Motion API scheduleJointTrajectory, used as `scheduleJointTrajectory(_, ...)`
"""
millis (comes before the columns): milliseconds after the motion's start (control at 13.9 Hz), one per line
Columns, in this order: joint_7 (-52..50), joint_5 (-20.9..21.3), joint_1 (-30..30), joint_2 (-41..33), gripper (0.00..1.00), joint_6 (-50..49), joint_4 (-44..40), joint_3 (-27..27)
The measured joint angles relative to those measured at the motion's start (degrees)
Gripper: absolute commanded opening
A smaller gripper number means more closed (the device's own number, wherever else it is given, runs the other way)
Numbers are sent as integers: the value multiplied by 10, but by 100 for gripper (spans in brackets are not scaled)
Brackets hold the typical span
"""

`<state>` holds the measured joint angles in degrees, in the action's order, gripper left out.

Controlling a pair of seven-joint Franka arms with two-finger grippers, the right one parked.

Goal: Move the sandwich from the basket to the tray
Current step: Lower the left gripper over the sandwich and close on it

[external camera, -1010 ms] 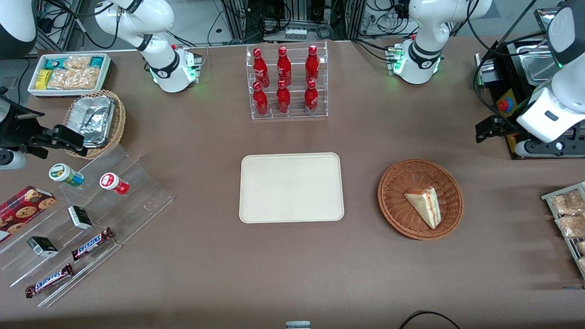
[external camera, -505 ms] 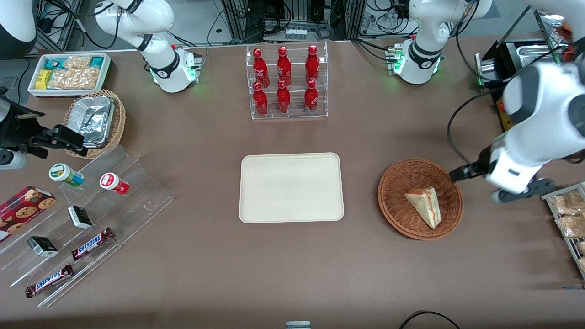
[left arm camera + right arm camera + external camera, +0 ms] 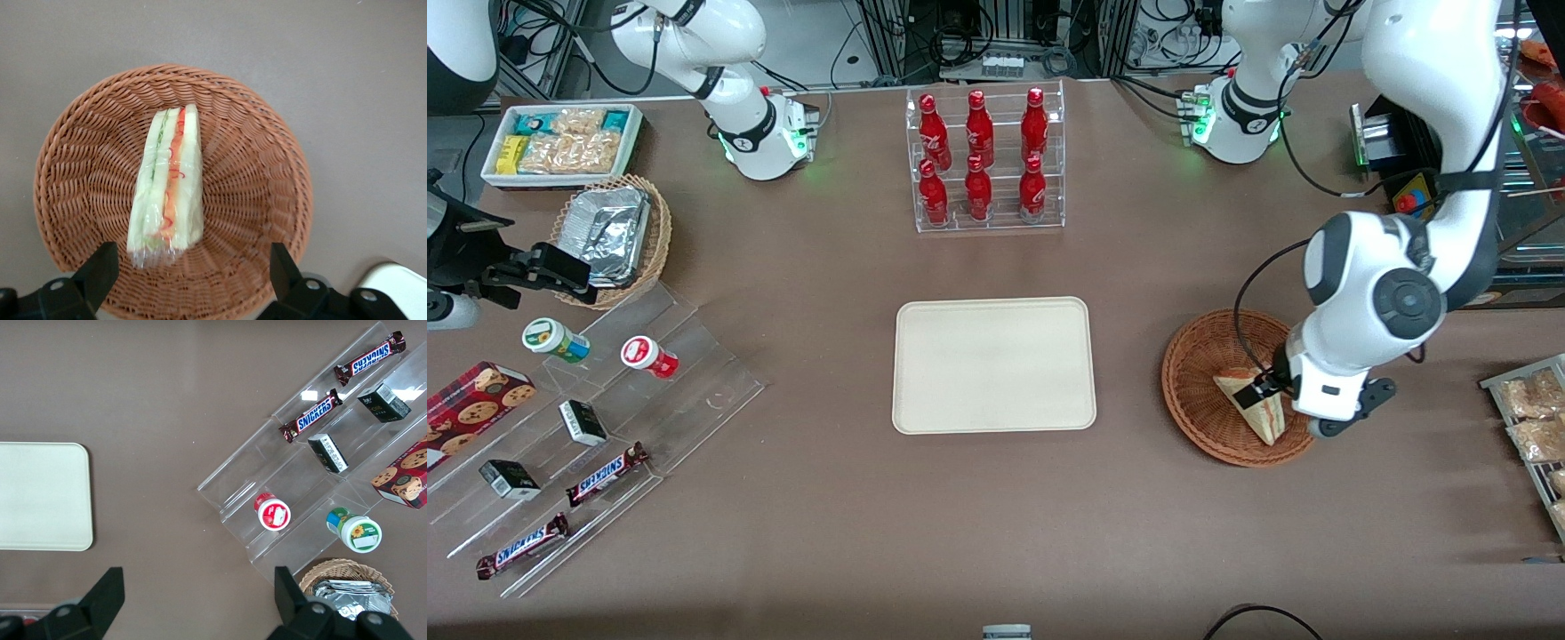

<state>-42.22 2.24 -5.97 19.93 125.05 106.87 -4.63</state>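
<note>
The sandwich (image 3: 1249,402) is a pale wedge with red and green filling, wrapped in clear film, lying in the reddish-brown wicker basket (image 3: 1200,373). In the left wrist view the sandwich (image 3: 168,187) lies across the middle of the basket (image 3: 267,180). My left gripper (image 3: 1272,391) hangs over the basket, well above the sandwich; in the wrist view the gripper (image 3: 190,270) is open, its two dark fingers spread wide over the basket's rim with the sandwich's end between them, not touching it. The cream tray (image 3: 993,364) lies flat at the table's middle with nothing on it.
A clear rack of red bottles (image 3: 983,160) stands farther from the camera than the tray. Snack packets on a wire rack (image 3: 1534,418) lie beside the basket at the working arm's end. A stepped acrylic display with candy bars (image 3: 596,418) lies toward the parked arm's end.
My left arm has swung in from the table's edge and come down over the basket. The gripper now hangs well above the sandwich. The sandwich, basket and tray have not moved.
</note>
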Motion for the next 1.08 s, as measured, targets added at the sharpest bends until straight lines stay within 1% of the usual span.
scheduleJointTrajectory(216,-3,13,0,1,100,51,43,11)
scheduleJointTrajectory(361,-3,15,1,2,100,112,86,24)
scheduleJointTrajectory(433,-3,15,2,2,96,140,104,28)
scheduleJointTrajectory(505,-4,15,2,4,71,156,116,30)
scheduleJointTrajectory(577,-8,15,1,8,53,165,122,31)
scheduleJointTrajectory(649,-15,15,1,11,38,171,123,30)
scheduleJointTrajectory(794,-29,15,0,13,1,172,123,29)
scheduleJointTrajectory(866,-35,15,0,13,0,172,122,28)
scheduleJointTrajectory(1082,-40,15,-5,12,0,156,114,27)
